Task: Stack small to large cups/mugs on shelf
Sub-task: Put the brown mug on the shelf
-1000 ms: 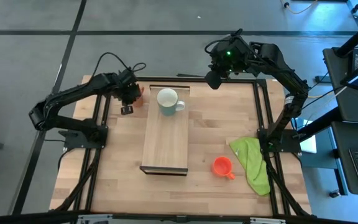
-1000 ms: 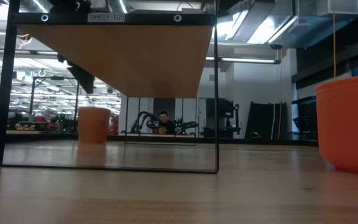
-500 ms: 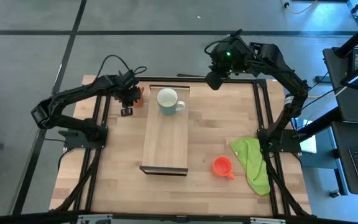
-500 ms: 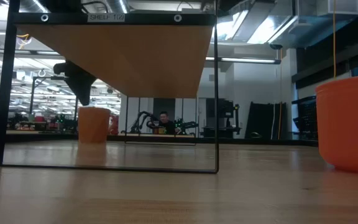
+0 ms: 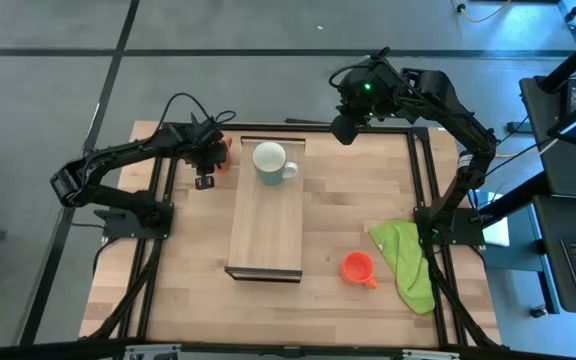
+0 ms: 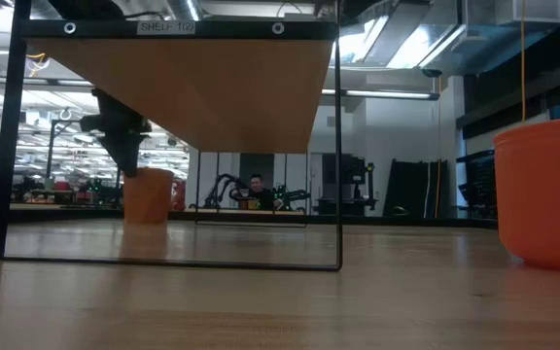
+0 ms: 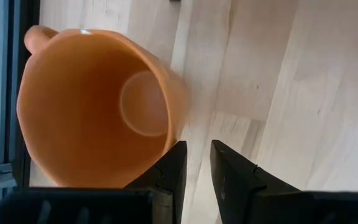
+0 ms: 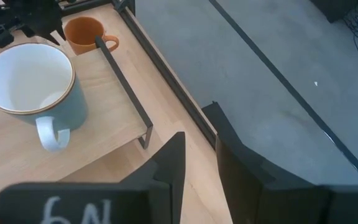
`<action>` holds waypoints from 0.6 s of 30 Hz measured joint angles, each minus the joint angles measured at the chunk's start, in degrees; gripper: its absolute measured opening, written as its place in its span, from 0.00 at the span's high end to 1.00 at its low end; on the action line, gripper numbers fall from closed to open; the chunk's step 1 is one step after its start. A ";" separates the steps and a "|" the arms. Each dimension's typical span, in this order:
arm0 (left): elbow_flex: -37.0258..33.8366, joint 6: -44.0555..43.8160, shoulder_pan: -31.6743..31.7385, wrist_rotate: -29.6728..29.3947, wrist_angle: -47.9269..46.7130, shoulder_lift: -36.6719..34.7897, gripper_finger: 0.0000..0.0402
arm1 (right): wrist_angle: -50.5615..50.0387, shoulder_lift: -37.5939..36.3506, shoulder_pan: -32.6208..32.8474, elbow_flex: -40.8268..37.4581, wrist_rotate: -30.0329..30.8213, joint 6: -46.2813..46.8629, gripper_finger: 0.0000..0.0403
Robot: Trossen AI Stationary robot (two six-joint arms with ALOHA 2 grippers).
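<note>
left gripper nearly closed, right gripper likewise

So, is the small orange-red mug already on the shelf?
No, the small orange-red mug stands on the tabletop beside the green cloth, off the shelf.

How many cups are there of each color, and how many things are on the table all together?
Blue-green mug: 1, standing on the shelf
Brownish-orange mug: 1, on the table under the left end effector
Small orange-red mug: 1
Green cloth: 1
Shelf: 1
Total: 5 things, 3 of them mugs.
</note>
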 joint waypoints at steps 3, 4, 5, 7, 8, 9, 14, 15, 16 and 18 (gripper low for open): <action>1.97 -1.89 -0.66 0.82 -0.95 -0.91 0.83 | 0.00 0.00 -0.01 0.00 0.01 0.00 0.77; 2.89 -2.80 -0.90 1.54 -1.05 -1.13 0.83 | 0.00 0.00 -0.01 0.00 0.01 0.00 0.77; 3.82 -3.44 -1.15 2.26 -1.20 -1.41 0.83 | 0.02 0.00 -0.11 0.00 0.01 -0.02 0.77; 5.65 -4.22 -1.55 2.95 -1.69 -2.07 0.83 | 0.02 0.00 -0.23 0.00 0.01 0.00 0.77; 6.65 -4.13 -1.70 2.88 -1.49 -2.16 0.83 | 0.02 0.00 -0.29 0.00 0.01 -0.02 0.77; 7.29 -3.73 -1.76 2.44 -1.35 -2.12 0.83 | 0.09 0.00 -0.43 0.00 0.01 -0.10 0.77; 7.17 -1.47 -0.31 1.21 -1.98 -1.18 0.83 | 0.24 0.00 -0.54 0.00 0.02 -0.13 0.77; 6.83 -1.38 0.09 1.26 -2.17 -0.85 0.83 | 0.24 0.00 -0.54 0.00 0.01 -0.11 0.77; 6.55 -1.34 0.53 1.49 -2.24 -0.50 0.83 | 0.22 0.00 -0.54 0.00 0.01 -0.12 0.77; 5.98 -1.09 1.12 1.78 -2.20 -0.17 0.83 | 0.22 0.00 -0.54 0.00 0.01 -0.17 0.77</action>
